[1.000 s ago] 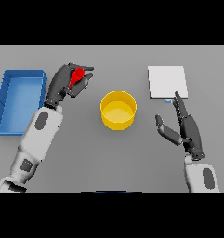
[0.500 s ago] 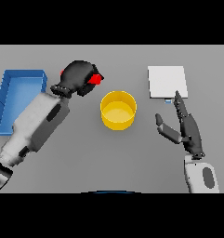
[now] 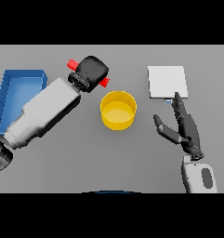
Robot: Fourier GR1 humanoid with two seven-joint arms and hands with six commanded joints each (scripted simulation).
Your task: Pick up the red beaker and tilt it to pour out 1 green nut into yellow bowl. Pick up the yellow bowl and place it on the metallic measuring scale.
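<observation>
Grey table (image 3: 85, 162): left hand (image 3: 91, 72) fingers clamped on tilted red beaker (image 3: 104, 82) beside yellow bowl (image 3: 118, 109).

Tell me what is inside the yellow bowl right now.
The yellow bowl shows only its bare yellow floor; no green nut is visible. The left hand holds the red beaker tipped beside it; the beaker's inside is hidden.
</observation>
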